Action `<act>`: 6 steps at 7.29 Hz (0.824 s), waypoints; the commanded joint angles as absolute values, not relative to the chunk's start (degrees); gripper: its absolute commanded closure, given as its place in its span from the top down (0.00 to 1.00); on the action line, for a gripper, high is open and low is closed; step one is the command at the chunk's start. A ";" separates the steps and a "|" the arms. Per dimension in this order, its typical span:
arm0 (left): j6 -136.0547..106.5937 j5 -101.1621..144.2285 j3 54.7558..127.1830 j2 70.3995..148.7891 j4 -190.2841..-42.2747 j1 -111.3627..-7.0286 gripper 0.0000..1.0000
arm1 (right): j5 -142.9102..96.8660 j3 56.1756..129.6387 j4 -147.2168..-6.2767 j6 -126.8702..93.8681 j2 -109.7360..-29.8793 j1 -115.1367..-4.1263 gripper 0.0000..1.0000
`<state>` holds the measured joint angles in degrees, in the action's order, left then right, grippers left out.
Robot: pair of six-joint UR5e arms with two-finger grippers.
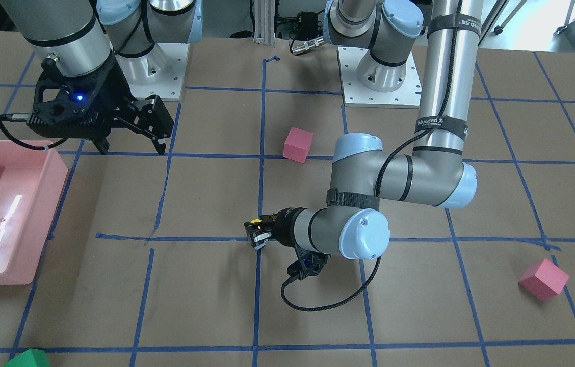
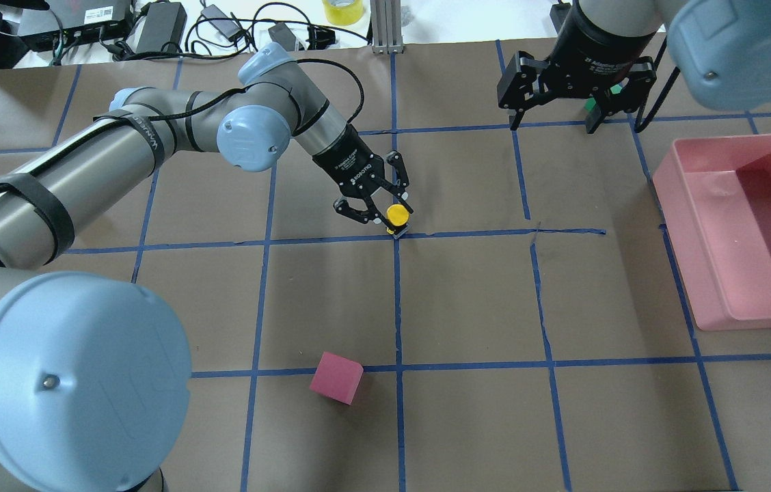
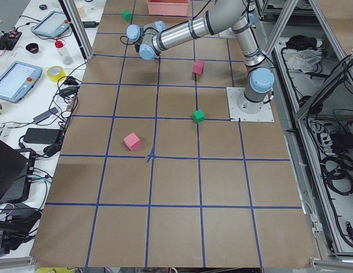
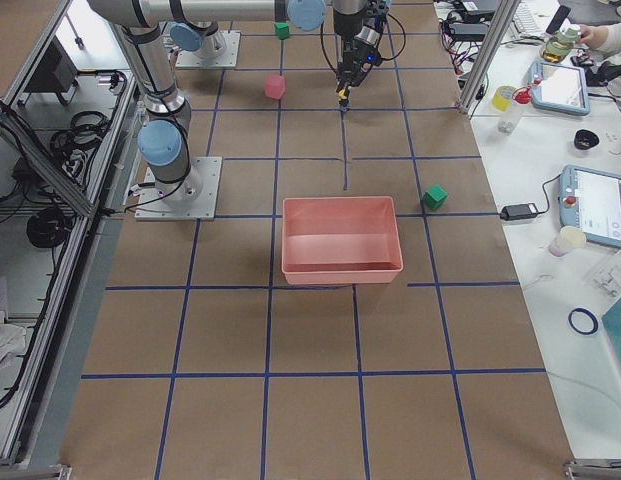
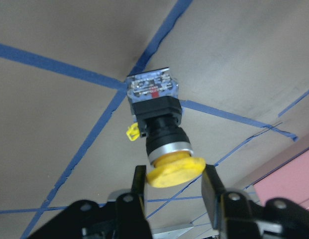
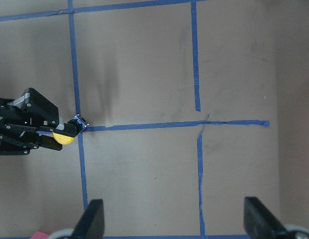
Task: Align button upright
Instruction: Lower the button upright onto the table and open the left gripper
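The button (image 5: pixel 157 112) sits between the two pads of the left gripper (image 5: pixel 174 173). Its yellow cap lies nearest the wrist camera and its silvery base rests on the table (image 2: pixel 467 294), at a crossing of blue tape lines (image 5: pixel 125 82). The jaws are drawn in on the cap, and each pad appears to meet its rim on either side (the contact itself is a fine line, hard to confirm). The button leans, with the cap tipped toward the gripper and not straight above the base.

The right gripper (image 2: pixel 553 124) hangs well away above the far side of the table near the pink bin (image 2: pixel 683 273), with its jaws spread wide and nothing between them.

In the front-facing view the left gripper covers most of the button, leaving only a sliver of yellow. In both side views it is too small to make out. In the overhead view a green cube (image 2: pixel 590 104) is largely hidden behind the right gripper.
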<state>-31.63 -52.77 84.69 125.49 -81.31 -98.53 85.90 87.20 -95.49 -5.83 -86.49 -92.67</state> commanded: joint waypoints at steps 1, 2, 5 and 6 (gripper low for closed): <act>-31.90 -52.82 84.90 125.68 -81.21 -98.53 0.59 | 85.87 87.19 -95.54 -5.89 -86.48 -92.64 1.00; -31.64 -52.82 85.34 125.42 -80.78 -98.53 0.78 | 86.13 87.27 -95.54 -5.89 -86.48 -92.64 1.00; -31.47 -56.56 85.43 121.23 -80.59 -98.61 0.94 | 86.31 87.28 -95.54 -5.89 -86.48 -92.64 1.00; -31.03 -61.39 85.52 117.55 -81.38 -98.18 1.00 | 86.31 87.28 -95.54 -5.89 -86.48 -92.64 1.00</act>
<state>-31.41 -56.47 85.58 121.34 -80.76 -98.50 86.27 87.27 -95.54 -5.89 -86.49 -92.64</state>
